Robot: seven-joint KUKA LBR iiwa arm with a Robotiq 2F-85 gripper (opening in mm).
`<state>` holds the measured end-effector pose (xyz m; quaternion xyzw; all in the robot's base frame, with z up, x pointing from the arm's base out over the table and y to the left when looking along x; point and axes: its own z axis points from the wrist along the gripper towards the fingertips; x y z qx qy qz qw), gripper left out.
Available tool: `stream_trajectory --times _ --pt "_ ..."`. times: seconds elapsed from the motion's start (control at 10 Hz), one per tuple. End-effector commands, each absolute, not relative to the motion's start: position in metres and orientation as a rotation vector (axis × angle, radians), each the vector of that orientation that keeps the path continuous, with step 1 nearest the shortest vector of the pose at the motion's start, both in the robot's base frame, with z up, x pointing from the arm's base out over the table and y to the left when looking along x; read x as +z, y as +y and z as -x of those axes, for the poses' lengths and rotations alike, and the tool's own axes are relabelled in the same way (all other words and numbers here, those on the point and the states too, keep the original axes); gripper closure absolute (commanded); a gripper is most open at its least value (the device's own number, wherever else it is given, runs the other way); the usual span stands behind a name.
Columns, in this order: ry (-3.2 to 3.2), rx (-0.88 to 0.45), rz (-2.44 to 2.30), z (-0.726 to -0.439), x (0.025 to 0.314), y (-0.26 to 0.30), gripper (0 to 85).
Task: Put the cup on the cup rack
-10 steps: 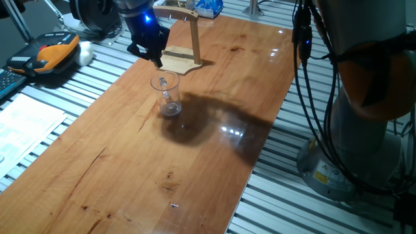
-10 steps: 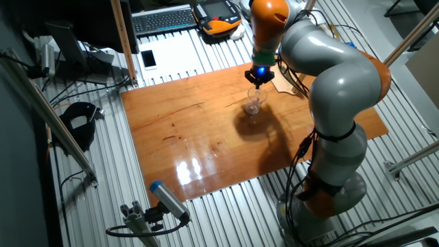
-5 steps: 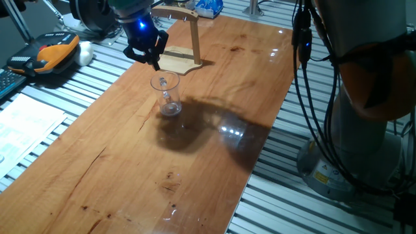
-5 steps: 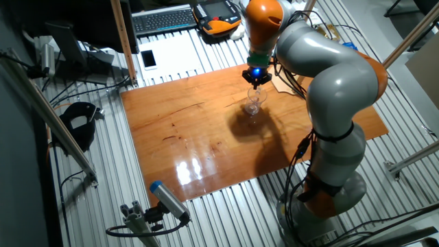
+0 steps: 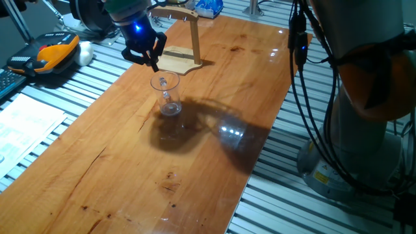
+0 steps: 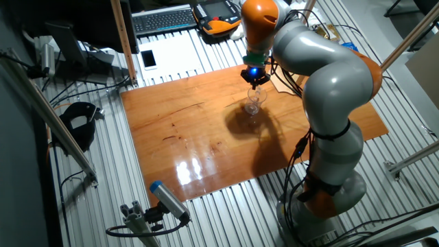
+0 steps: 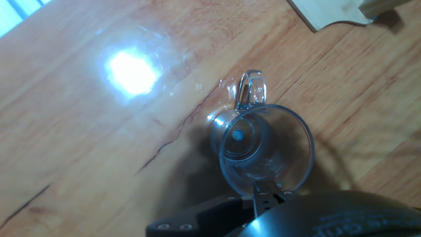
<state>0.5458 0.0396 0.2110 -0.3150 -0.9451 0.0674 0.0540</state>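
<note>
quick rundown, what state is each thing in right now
cup: upright on the table, empty, handle to one side, not held
cup rack: standing upright at the table's far end, nothing hanging on it
gripper: above the cup, holding nothing; shut
table: wooden, glossy, light glare on it

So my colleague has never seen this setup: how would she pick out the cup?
Find the wooden table; near its far end stands the cup rack. Just in front of its base stands the cup, upright: clear glass with a side handle, the only see-through thing there.
</note>
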Motion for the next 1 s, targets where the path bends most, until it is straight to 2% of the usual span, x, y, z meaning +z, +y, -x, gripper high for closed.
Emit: stream_trajectory --times 0.0,0.8,0.9 --pt "-2.870 0.204 0.961 -0.547 0.209 0.039 85.0" --pt "-2.864 0.156 0.974 -0.552 0.199 0.038 85.0" --pt "-2.871 0.159 0.994 -0.552 0.199 0.037 68.0"
